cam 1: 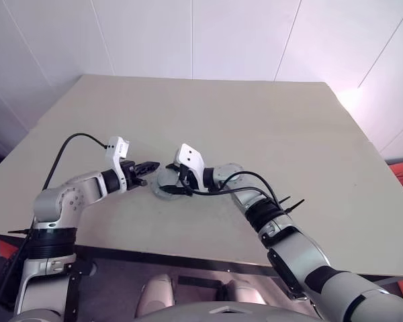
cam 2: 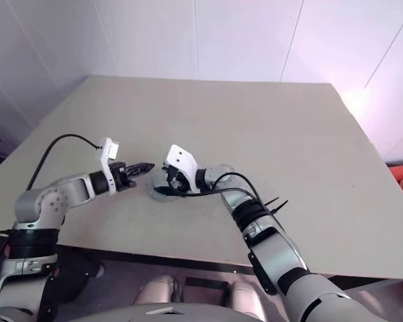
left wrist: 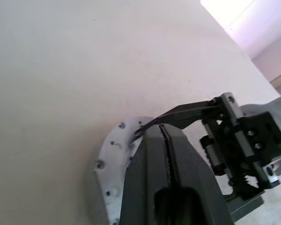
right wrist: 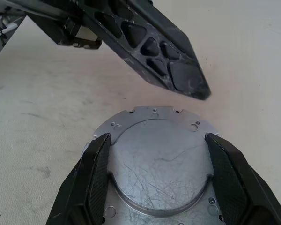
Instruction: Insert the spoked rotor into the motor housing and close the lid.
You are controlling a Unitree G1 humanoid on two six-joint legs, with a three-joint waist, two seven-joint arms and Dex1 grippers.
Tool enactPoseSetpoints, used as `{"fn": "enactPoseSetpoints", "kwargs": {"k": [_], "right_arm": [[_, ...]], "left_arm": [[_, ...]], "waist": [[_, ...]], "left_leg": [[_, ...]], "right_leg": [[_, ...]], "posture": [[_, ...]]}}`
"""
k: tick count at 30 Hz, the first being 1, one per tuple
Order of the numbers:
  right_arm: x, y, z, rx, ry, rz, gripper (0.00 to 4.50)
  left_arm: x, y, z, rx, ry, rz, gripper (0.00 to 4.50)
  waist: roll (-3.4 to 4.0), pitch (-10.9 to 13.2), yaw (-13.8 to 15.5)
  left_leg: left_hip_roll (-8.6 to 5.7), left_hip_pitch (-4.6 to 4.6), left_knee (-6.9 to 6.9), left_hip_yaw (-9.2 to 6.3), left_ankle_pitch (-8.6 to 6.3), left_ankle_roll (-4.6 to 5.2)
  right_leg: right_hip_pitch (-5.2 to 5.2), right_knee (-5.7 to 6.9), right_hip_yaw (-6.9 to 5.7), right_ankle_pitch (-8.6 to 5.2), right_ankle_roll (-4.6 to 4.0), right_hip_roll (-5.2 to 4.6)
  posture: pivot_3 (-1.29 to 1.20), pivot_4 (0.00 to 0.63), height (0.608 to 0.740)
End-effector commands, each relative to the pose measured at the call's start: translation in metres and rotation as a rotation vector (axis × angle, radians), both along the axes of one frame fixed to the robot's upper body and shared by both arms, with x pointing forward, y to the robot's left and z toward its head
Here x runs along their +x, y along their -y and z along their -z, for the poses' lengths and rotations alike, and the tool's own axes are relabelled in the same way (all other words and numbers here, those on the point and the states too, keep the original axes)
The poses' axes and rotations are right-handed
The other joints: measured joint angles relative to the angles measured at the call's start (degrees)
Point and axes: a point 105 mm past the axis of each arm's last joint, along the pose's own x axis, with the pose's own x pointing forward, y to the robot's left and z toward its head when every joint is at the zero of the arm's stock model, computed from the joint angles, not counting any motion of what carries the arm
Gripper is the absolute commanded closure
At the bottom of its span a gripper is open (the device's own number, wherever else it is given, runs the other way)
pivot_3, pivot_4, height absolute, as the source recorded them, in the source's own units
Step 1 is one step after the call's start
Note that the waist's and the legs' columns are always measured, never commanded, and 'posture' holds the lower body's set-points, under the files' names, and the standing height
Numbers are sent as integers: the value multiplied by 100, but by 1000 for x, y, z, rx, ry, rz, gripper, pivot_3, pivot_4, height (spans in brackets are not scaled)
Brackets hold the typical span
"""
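Observation:
A flat grey round disc, which I take for the lid [right wrist: 159, 173], lies on a silver flanged plate [right wrist: 154, 111] with small holes, near the table's front middle [cam 1: 162, 190]. My right gripper [right wrist: 158, 137] reaches in from the right, and its two fingers [right wrist: 96, 173] press against opposite sides of that disc. My left gripper [cam 1: 151, 166] is shut with nothing in it. Its tip hovers just left of the disc and above its edge [right wrist: 196, 89]. The spoked rotor and the motor housing are hidden.
The beige table [cam 1: 255, 121] stretches bare behind and to both sides of the grippers. Its front edge [cam 1: 188, 258] runs close below my arms. White walls stand behind it. A black cable [cam 1: 74, 139] loops off my left wrist.

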Motion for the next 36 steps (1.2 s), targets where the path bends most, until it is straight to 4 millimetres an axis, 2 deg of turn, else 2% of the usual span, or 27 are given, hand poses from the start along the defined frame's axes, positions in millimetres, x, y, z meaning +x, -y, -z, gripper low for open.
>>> {"fn": "enactPoseSetpoints", "kwargs": {"k": [1, 5, 8, 13, 19, 23, 30, 36], "right_arm": [[-6, 24, 42, -172, -81, 26, 1403], [-6, 24, 41, -170, -75, 27, 1403], [-5, 23, 40, -165, -71, 29, 1403], [-4, 23, 39, -163, -67, 32, 1403], [-1, 21, 33, -151, -53, 33, 1403], [2, 19, 22, -114, -44, 39, 1403], [5, 17, -7, -45, -31, 45, 1403], [5, 15, -20, -14, -43, 40, 1403]], "left_arm": [[2, 8, -11, -85, 2, 17, 4500], [-3, 18, -1, -139, -75, 51, 4500], [-4, 17, 9, -129, -132, 35, 4500], [-4, 14, 13, -121, -154, 13, 4500], [-6, 14, 35, 7, -233, 8, 4500], [-7, 11, 44, 60, -267, -5, 4500], [-8, 9, 45, 71, -286, -3, 4500], [-10, 8, 47, 83, -296, 2, 4500]], "waist": [[1, 0, -1], [1, 0, 0], [1, 0, -1], [2, 0, -1], [11, -5, 1], [24, -13, 5], [26, -14, 57], [26, -14, 108]], "left_leg": [[0, -2, 0, 0, 0, 0], [0, -1, -1, 0, 0, 1], [0, -1, -2, 0, 0, 1], [0, -1, -8, 0, 0, 0], [-1, 2, -13, 0, 0, 0], [-2, 7, -15, 0, 0, 0], [-6, 2, -34, 0, 0, 0], [-8, -21, -46, 0, -2, 4]], "right_leg": [[-1, 0, 0, 0, 0, 0], [-1, -1, 0, 0, 1, 0], [-1, -2, 0, -1, 1, 0], [-1, -9, 0, -2, 4, 0], [0, -13, 0, -15, 27, 0], [5, -14, 0, -22, 38, -1], [4, -37, 0, -23, 40, -1], [-9, -65, -1, -3, 7, -1]], "posture": [[0, 0, 740], [0, 0, 740], [0, 0, 740], [0, 0, 740], [0, 0, 740], [0, 0, 740], [0, 0, 740], [0, 0, 740]]}}
